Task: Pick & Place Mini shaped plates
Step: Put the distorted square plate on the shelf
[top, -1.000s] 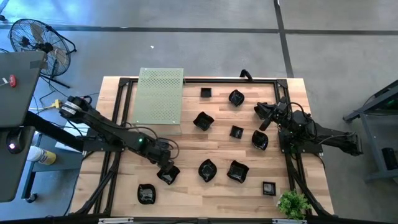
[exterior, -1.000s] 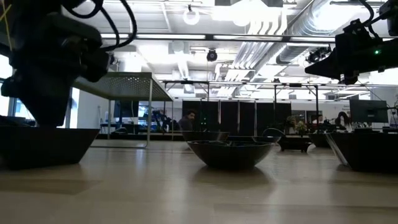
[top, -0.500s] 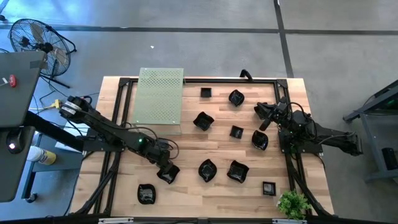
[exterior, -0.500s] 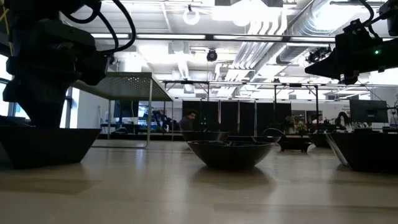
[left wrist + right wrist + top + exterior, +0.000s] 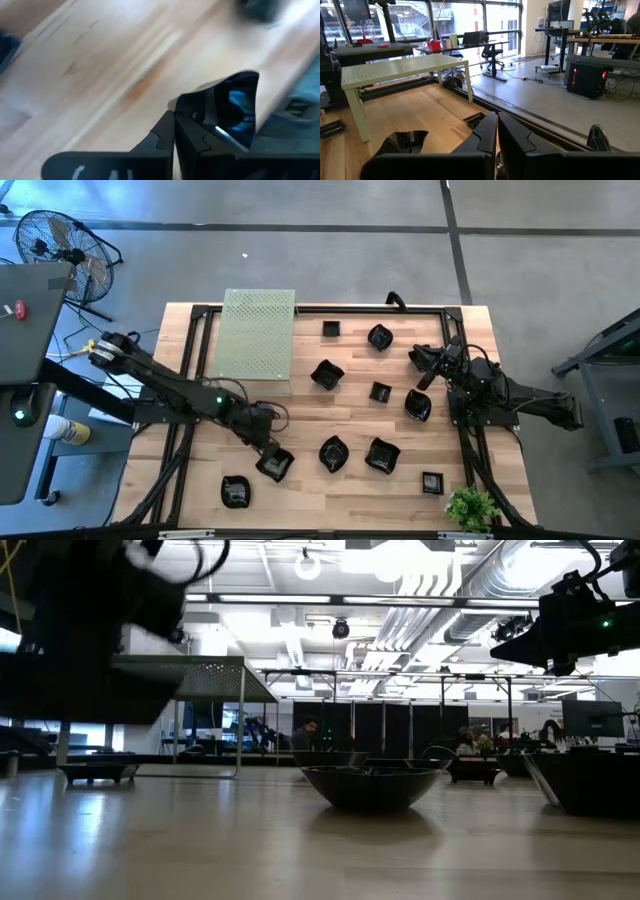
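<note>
Several glossy black mini shaped plates lie flat on the wooden table, among them a leaf-like plate (image 5: pixel 333 453), a wavy one (image 5: pixel 382 456) and a small square (image 5: pixel 236 492) near the front right. My left gripper (image 5: pixel 270 457) hangs over the table's near left part, shut on one more black plate (image 5: pixel 278 466). Above the table that plate is a dark shape (image 5: pixel 95 700) in the low view. My right gripper (image 5: pixel 418 360) waits shut at the right, level, with nothing in it (image 5: pixel 496 131). My left gripper pinches the black plate by its rim (image 5: pixel 186 106) between the two fingers, which stand shut together. The fingers slant down from the table's left and far side. The plate is lifted clear of the table and juts out beyond the fingertips, tilted.
A pale green perforated board (image 5: pixel 257 335) on legs stands at the back left. More plates (image 5: pixel 327 374) (image 5: pixel 418 406) (image 5: pixel 379 337) lie in the middle and right. A small green plant (image 5: pixel 470 508) sits at the front right corner. Bare wood lies between the board and the front row.
My left gripper has shut on the black plate that rested at the near left and has risen with it. The plate, on the table a second ago, now hangs clear of it, shifted a little toward the table's right edge. My right arm has kept still.
</note>
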